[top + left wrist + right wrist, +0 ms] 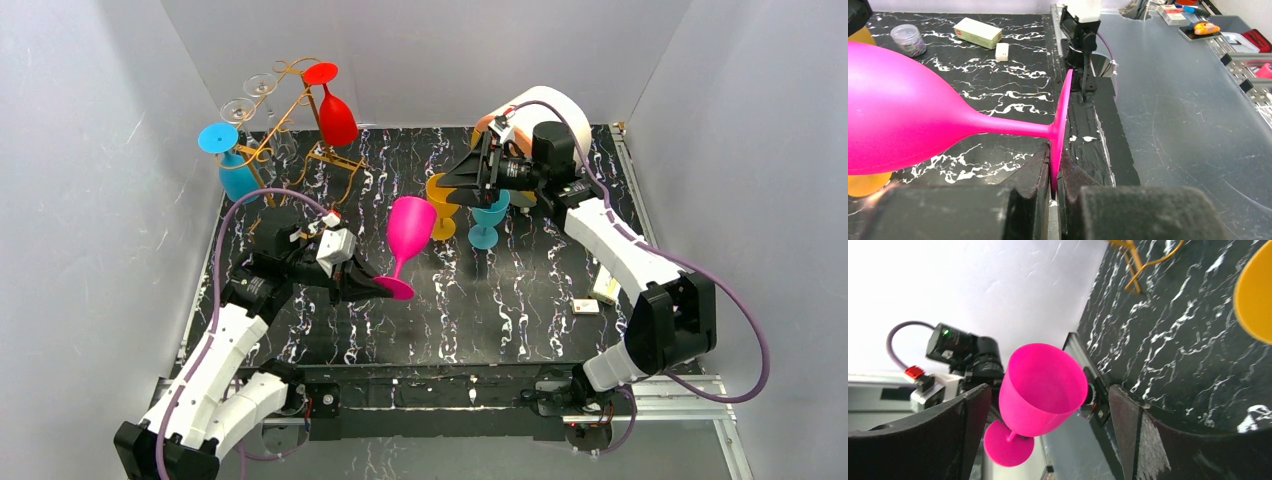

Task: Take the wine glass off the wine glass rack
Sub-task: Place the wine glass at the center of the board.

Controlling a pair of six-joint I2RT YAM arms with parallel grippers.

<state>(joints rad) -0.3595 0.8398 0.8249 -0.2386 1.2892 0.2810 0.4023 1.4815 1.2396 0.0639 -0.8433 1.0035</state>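
A pink wine glass (410,225) hangs tilted over the middle of the table. My left gripper (385,287) is shut on the rim of its foot, and the left wrist view shows the foot disc pinched edge-on between the pads of this gripper (1057,175), with the bowl (908,120) out to the left. My right gripper (450,185) is open just beyond the bowl. From its wrist the pink glass (1043,390) shows between the wide-spread fingers (973,420) without touching them. The gold wine glass rack (300,100) stands at the far left, carrying a red glass (335,115), a blue glass (235,170) and clear glasses (250,95).
An orange glass (440,205) and a teal glass (488,220) stand upright under the right gripper. A white-and-orange roll (535,110) lies at the back. A small box (606,285) and a white block (586,306) sit at the right. White walls close in three sides.
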